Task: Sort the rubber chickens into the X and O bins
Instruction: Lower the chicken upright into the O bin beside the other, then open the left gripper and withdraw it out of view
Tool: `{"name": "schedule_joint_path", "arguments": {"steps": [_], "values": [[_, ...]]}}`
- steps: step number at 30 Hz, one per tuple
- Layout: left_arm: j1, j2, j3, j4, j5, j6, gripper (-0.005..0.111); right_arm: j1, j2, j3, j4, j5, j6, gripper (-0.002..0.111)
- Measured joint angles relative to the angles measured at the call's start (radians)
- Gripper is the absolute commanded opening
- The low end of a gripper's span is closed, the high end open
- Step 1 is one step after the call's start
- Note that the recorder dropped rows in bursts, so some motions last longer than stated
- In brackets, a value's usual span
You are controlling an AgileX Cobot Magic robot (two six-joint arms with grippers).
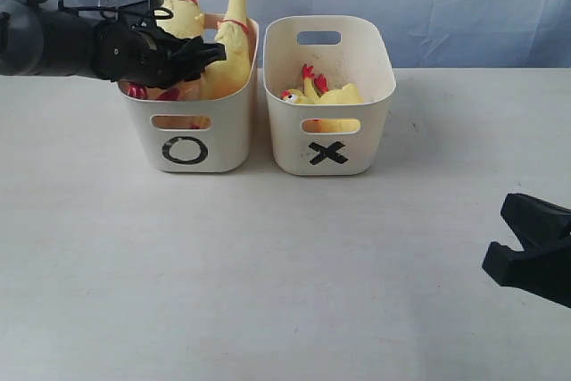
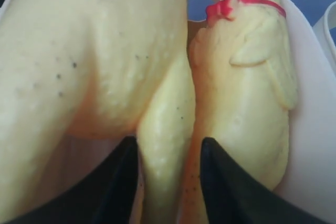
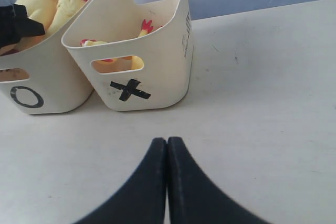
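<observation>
Exterior view shows a matte off-white table (image 1: 268,292) with two smooth, round-cornered cream plastic tubs just beside each other near its far edge. Long, pimpled yellow rubber chickens (image 1: 234,51) stick up out of the O bin (image 1: 223,144). A smaller chicken (image 1: 335,95) lies in the X bin (image 1: 366,131). The left gripper (image 1: 212,51) has its black fingers spread astride one chicken in the O bin. The right gripper (image 3: 167,148) has its tapered fingers pressed together near the table's right edge.

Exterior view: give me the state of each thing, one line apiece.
left tool, open, jaws either side of one of the long chickens in the O bin.
right tool, shut, empty, over the table.
O bin, upright, packed with long chickens.
long chickens, standing, necks above the rim.
X bin, upright, partly filled.
small chicken, lying low in the X bin.
</observation>
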Motion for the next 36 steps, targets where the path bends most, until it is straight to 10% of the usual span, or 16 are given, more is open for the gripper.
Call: {"name": "schedule_joint_path", "arguments": {"steps": [29, 36], "values": [[0.0, -0.083, 0.004, 0.0, 0.073, -0.004, 0.055, 0.0, 0.0, 0.0, 0.0, 0.0, 0.0, -0.001], [0.0, -0.158, 0.004, 0.019, 0.073, -0.004, 0.029, 0.0, 0.0, 0.0, 0.0, 0.0, 0.0, -0.001]]}}
